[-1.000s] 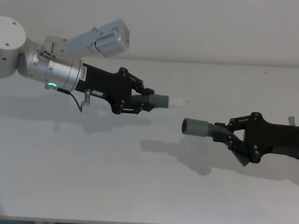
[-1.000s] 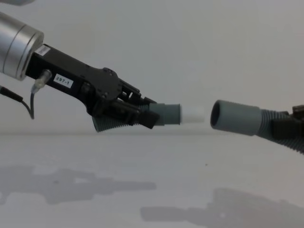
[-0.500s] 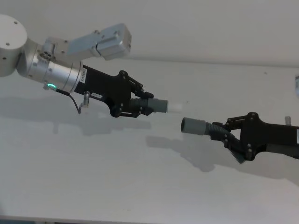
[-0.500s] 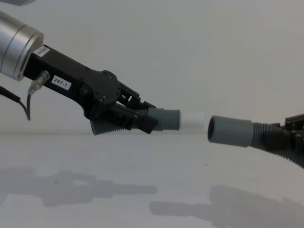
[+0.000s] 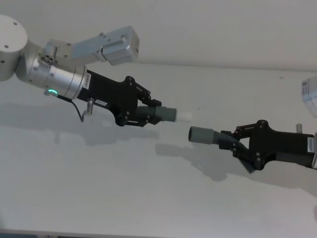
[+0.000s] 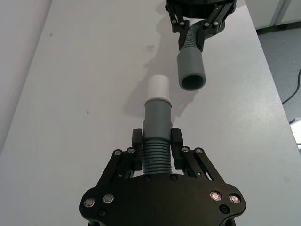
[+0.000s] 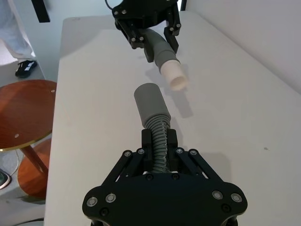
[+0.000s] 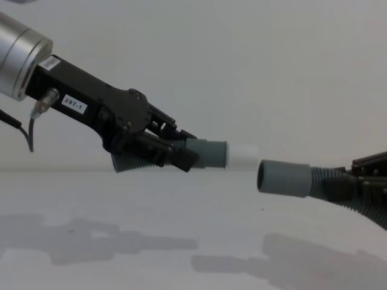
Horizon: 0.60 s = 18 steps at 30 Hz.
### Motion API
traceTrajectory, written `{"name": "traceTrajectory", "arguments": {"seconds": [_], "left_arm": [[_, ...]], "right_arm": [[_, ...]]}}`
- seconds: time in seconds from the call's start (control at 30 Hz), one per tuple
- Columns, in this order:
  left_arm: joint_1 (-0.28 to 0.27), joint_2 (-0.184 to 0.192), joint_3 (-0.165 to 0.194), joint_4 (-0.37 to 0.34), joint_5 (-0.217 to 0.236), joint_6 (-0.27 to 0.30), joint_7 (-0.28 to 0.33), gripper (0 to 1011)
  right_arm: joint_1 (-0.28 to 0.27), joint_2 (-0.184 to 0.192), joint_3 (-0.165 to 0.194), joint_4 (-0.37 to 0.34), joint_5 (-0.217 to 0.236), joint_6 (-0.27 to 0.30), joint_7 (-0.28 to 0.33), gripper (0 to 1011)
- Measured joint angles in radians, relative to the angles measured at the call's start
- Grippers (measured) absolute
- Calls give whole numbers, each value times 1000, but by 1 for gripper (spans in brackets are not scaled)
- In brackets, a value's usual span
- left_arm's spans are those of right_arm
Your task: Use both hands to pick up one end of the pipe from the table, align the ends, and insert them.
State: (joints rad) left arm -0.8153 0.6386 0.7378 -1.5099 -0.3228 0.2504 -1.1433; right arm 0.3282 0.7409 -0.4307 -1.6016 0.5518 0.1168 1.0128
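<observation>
My left gripper [image 5: 148, 111] hangs above the white table [image 5: 99, 193], shut on the ribbed pipe [image 8: 130, 162] just behind the grey cuff with the white tip [image 5: 184, 116]. My right gripper [image 5: 235, 144] is shut on the pipe's other ribbed stretch [image 7: 160, 129] behind the hollow cuff [image 5: 200, 134]. The two ends face each other across a short gap. The hollow mouth [image 8: 284, 177] sits slightly lower than the white tip [image 8: 243, 156], and the two do not touch. The left wrist view shows the tip [image 6: 158, 87] beside the mouth [image 6: 190, 73], offset sideways.
A round wooden stool [image 7: 23, 113] stands off the table's edge in the right wrist view, with a person's shoe [image 7: 21, 68] on the floor behind it. White cabinets [image 6: 277, 14] stand beyond the table's far corner.
My right gripper has moved left and lower with the hollow cuff, narrowing the gap to the white tip. My left gripper has barely moved.
</observation>
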Motion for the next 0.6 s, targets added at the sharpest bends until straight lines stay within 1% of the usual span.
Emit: {"name": "traceTrajectory", "arguments": {"seconds": [0.3, 0.6], "left_arm": [[0, 13, 10, -14, -1, 16, 7, 345], [-2, 18, 23, -19, -1, 25, 13, 345]], "right_arm": [[14, -4, -11, 12, -3, -4, -7, 176], [19, 0, -15, 19, -2, -8, -15, 176]]}}
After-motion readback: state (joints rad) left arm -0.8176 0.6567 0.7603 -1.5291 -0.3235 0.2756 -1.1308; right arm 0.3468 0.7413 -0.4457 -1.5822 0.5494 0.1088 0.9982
